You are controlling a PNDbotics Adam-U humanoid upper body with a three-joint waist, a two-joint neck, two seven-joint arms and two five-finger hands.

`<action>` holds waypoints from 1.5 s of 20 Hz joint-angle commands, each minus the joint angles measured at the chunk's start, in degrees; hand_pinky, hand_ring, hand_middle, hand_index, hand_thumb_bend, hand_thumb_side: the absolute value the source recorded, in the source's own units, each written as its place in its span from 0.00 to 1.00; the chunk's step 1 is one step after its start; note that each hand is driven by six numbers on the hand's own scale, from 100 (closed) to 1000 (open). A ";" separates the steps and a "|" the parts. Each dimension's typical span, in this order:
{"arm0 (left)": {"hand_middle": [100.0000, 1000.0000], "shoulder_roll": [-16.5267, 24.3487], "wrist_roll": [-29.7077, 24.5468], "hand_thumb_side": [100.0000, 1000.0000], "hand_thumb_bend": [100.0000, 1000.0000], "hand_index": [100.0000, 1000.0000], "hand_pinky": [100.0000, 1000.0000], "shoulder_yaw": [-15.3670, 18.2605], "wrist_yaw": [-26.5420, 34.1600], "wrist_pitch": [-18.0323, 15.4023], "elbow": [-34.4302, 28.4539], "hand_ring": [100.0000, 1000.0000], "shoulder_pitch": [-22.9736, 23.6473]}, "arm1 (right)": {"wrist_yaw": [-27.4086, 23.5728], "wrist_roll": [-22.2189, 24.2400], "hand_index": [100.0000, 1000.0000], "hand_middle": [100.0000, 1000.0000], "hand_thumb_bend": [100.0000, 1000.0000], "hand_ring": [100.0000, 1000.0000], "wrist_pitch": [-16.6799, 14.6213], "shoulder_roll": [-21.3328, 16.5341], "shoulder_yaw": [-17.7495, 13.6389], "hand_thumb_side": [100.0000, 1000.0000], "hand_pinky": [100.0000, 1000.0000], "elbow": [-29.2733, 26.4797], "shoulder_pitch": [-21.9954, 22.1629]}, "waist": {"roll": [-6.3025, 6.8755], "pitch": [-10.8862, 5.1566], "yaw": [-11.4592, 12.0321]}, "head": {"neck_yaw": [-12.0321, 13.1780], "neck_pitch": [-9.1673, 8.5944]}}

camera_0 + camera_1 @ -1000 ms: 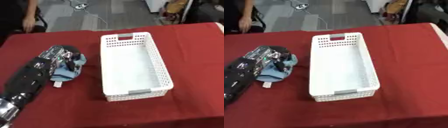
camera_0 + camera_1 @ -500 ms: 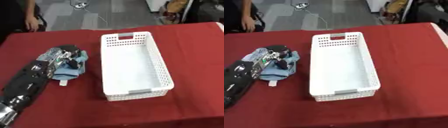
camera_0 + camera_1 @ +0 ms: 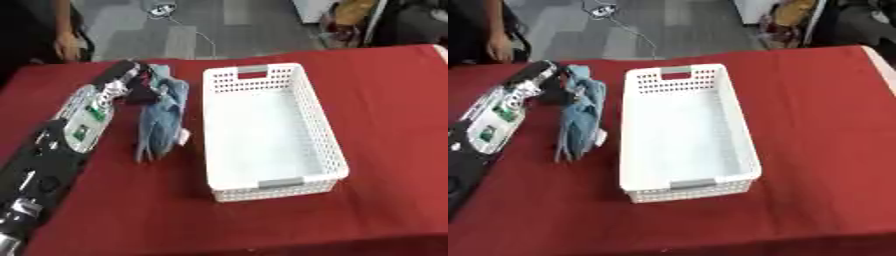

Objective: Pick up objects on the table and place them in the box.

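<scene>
The left hand (image 3: 138,85) reaches in from the worktop's left side, its long black and silver arm (image 3: 61,150) running diagonally from the near-left corner toward the far-left area. The fingers are curled round the upper end of a light blue cloth (image 3: 163,117), pinching it. The cloth hangs down from the hand in a long, narrow drape toward the near side. Whether its lower end touches the red worktop (image 3: 385,100) cannot be told. A small white tag (image 3: 185,136) shows at the cloth's right edge, low down.

The cloth is outside the box, just beside its left wall and close to its far-left corner. The white perforated box (image 3: 330,150) stands near the middle of the worktop, long side running from far to near, tilted slightly askew. It has 1 grey handle at the far end (image 3: 253,69) and 1 grey handle at the near end (image 3: 282,182). Its inside shows only the pale floor.

The right hand does not show in either view.

Beyond the far edge of the worktop lies grey floor (image 3: 675,25) with a cable (image 3: 636,35) trailing across it.
</scene>
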 commanded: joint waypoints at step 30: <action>0.01 -14.88 5.44 0.64 0.00 0.03 0.00 -6.10 10.01 -5.15 -0.30 0.00 -14.95 | 0.12 0.21 1.00 0.87 0.00 0.94 -0.11 -0.45 -0.09 0.93 0.79 -1.06 -0.50 | -0.52 -0.83 0.21 | 1.27 -0.08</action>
